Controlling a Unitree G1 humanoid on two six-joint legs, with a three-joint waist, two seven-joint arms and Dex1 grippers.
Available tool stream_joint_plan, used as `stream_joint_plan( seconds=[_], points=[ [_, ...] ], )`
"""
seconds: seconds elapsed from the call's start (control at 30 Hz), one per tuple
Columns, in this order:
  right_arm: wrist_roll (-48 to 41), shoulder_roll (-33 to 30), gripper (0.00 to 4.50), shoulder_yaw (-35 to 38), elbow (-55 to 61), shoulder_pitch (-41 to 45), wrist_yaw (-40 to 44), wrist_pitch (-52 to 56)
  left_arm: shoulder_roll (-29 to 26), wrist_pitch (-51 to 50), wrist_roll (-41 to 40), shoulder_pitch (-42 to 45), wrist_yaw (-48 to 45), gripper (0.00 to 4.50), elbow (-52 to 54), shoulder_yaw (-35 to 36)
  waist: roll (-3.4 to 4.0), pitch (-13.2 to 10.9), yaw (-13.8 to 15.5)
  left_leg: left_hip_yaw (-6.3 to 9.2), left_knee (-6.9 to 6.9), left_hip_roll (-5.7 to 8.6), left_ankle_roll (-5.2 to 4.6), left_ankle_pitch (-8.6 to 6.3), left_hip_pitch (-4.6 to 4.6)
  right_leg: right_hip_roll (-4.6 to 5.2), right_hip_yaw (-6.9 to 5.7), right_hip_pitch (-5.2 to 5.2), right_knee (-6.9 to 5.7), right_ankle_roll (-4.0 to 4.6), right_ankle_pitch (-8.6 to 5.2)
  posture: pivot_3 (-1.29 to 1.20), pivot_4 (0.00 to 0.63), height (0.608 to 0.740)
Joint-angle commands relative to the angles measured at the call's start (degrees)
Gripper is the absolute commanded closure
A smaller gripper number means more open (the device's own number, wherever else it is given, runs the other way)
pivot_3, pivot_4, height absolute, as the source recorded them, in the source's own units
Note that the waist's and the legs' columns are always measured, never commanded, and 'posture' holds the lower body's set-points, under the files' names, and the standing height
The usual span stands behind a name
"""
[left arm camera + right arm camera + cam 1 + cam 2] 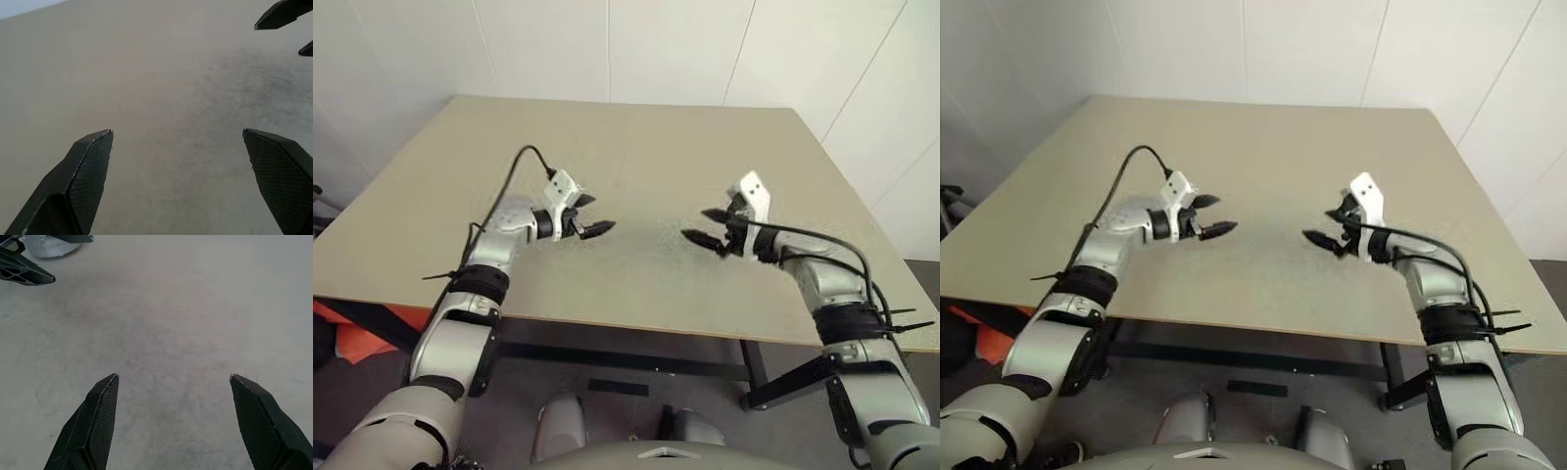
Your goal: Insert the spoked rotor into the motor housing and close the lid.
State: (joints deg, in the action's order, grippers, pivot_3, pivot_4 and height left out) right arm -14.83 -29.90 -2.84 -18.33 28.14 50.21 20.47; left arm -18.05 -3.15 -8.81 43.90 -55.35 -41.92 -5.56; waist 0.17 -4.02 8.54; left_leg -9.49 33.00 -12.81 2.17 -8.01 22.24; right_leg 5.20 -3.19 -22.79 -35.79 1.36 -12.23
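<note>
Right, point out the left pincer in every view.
Left eye: left pincer, open, over the table, left of centre.
Right eye: same spot.
Left wrist: its own pincer, in the foreground.
Right wrist: in the far corner.
Shared landmark: the right pincer, facing it.

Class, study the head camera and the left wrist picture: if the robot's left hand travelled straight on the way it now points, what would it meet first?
Probably the right hand, which faces the left hand across a bare gap above the table. Depth is uncertain, so it might pass just beside it.
</note>
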Motion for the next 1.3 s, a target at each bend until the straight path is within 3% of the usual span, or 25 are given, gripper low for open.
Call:
stream_joint_plan(
  seconds=[0.03, 0.23, 1.3],
  points=[
    [-0.5, 0.8, 0.37, 1.4, 5.0, 0.7, -1.4, -1.1, -0.7, 0.7, -0.9, 0.1, -0.8, 0.02, 4.4, 1.1, 0.01, 0.0, 0.0, 0.00, 0.01, 0.01, 0.01, 0.00, -0.02, 0.00, 0.00, 0.00, -0.02, 0.01, 0.01, 0.00, 0.000, 0.740],
    [0.4, 1.2, 0.37, 1.1, 4.0, 1.5, -1.8, -1.2, -1.2, 0.2, -1.1, -0.3, -0.8, 0.02, 5.0, 2.2, 0.01, 0.0, 0.1, 0.00, 0.02, 0.04, 0.01, 0.00, -0.55, 0.05, 0.01, 0.55, 0.05, 0.03, 0.02, 0.00, 0.000, 0.740],
    [3.3, 2.4, 0.37, 2.1, 1.2, 2.8, -6.9, -3.3, 2.2, -1.8, -0.8, 0.6, 3.8, 0.02, 3.9, 2.9, 0.02, 0.0, 0.1, -0.01, 0.00, 0.04, -0.06, -0.05, -0.46, 0.04, 0.02, 0.47, 0.11, 0.04, 0.02, 0.00, 0.000, 0.740]
  ],
)
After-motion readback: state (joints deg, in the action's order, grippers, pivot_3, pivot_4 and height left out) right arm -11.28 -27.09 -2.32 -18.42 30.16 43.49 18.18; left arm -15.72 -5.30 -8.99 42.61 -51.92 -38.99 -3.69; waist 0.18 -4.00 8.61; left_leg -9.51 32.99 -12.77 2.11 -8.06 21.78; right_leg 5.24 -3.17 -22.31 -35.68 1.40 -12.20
